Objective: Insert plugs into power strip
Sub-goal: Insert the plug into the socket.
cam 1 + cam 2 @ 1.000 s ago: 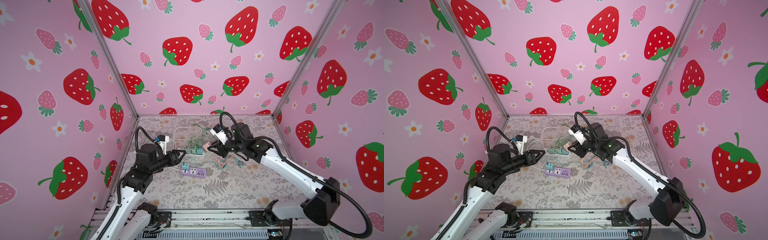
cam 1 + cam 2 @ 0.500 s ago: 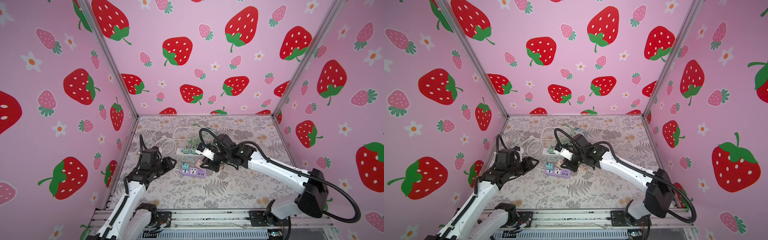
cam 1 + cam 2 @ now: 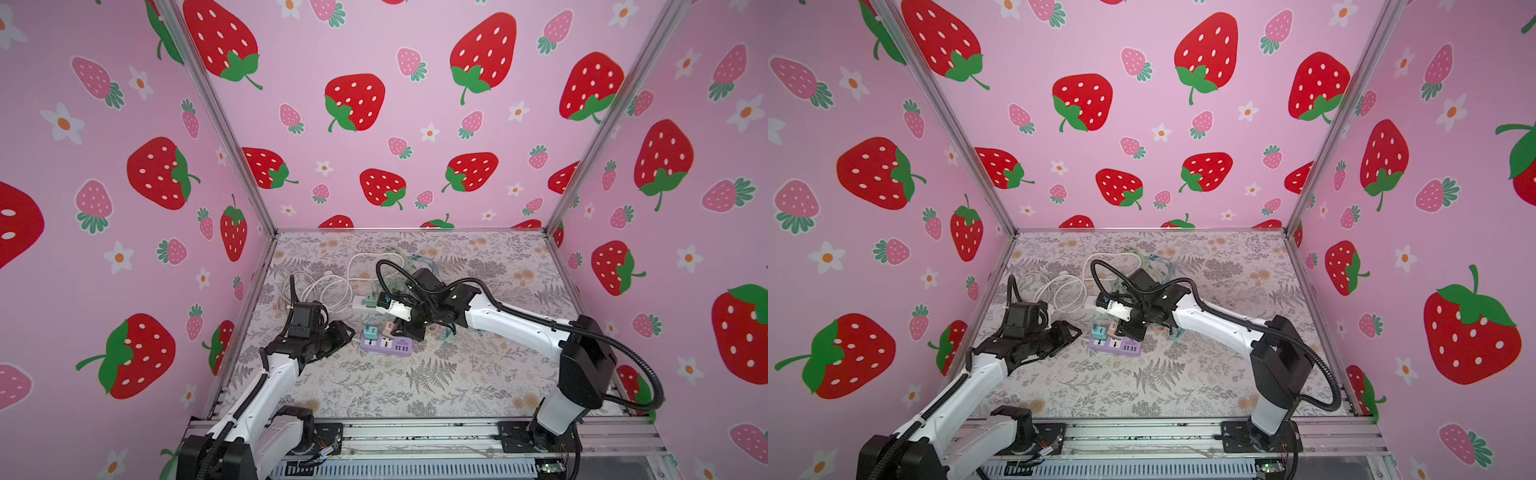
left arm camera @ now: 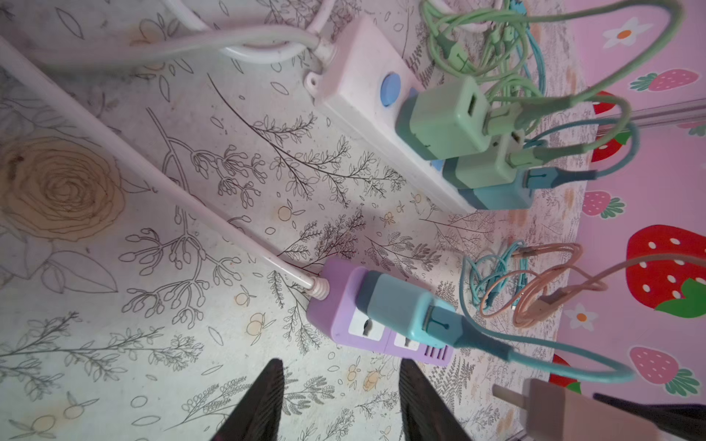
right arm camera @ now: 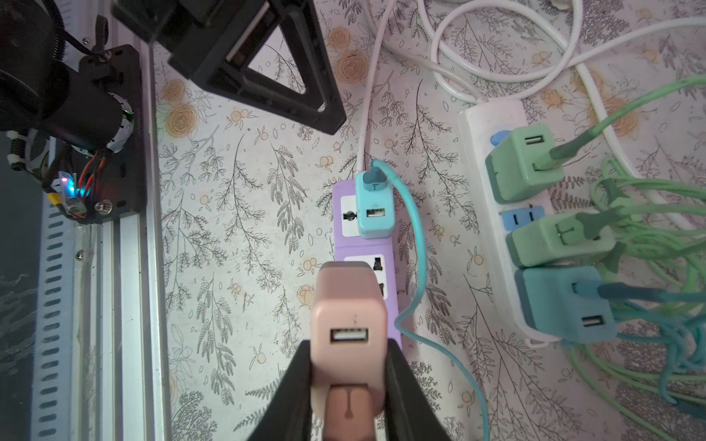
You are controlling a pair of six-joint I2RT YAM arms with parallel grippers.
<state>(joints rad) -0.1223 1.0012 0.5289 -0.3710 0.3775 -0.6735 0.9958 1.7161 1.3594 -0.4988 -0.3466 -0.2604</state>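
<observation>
The flowered tabletop (image 3: 457,386) is reached across by the left arm (image 3: 276,368) and the right arm (image 3: 511,320). Toward the far edge a white power strip (image 4: 351,65) is laid, carrying two mint green plugs (image 5: 523,168) and a dark teal plug (image 5: 565,301). Near the middle a purple power strip (image 5: 363,247) is laid, its long axis running between the left and right edges. A light teal plug (image 5: 372,210) is seated in its left end socket. Its cable (image 5: 416,244) is looped alongside the next socket.

Over that socket a peach-pink plug (image 5: 347,305) is clamped in the right arm's jaws. Its prongs are bare and aimed down at the strip. The left arm's jaws are held partly apart and empty, just left of the strip.
</observation>
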